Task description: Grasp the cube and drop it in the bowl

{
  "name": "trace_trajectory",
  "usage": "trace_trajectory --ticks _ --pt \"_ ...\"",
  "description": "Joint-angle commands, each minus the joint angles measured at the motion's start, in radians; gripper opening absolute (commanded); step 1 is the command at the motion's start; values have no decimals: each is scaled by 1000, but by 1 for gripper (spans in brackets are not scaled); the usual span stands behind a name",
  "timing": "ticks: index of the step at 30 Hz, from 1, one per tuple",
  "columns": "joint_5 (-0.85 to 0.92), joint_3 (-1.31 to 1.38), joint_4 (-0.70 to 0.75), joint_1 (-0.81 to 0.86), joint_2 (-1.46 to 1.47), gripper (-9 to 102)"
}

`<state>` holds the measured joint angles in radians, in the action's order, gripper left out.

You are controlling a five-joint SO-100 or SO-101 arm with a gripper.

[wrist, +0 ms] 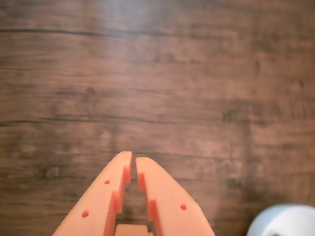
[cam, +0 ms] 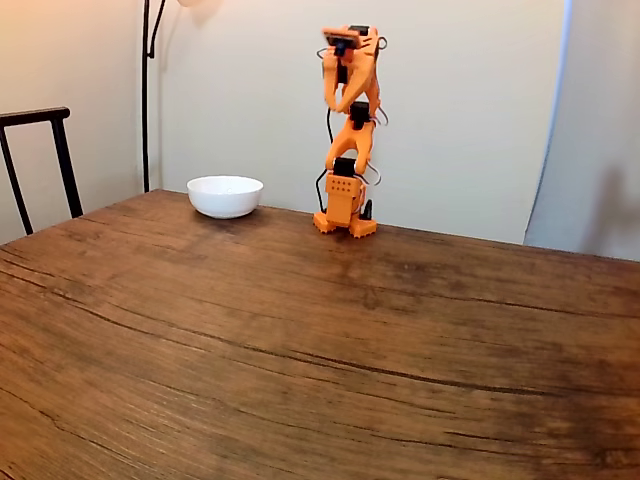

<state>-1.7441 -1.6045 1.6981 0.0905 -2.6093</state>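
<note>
Gripper [wrist: 133,158] nearly closed, empty, above bare surface [wrist: 157,88]; bowl [wrist: 285,221] lower right of it in wrist view; cube unlocated.

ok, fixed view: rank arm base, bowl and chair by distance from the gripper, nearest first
The gripper sits high on the folded arm.
1. Arm base: directly below it.
2. Bowl: on the table, to the left.
3. Chair: far left, beyond the table edge.
</note>
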Motion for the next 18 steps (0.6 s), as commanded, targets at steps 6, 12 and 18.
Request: trace_trajectory --ticks 6,12,18 --pt "-67 -167 55 -25 -232 -1" --pt "-74 -431 49 -23 -489 -1" --pt "-72 -615 49 -25 -729 -1"
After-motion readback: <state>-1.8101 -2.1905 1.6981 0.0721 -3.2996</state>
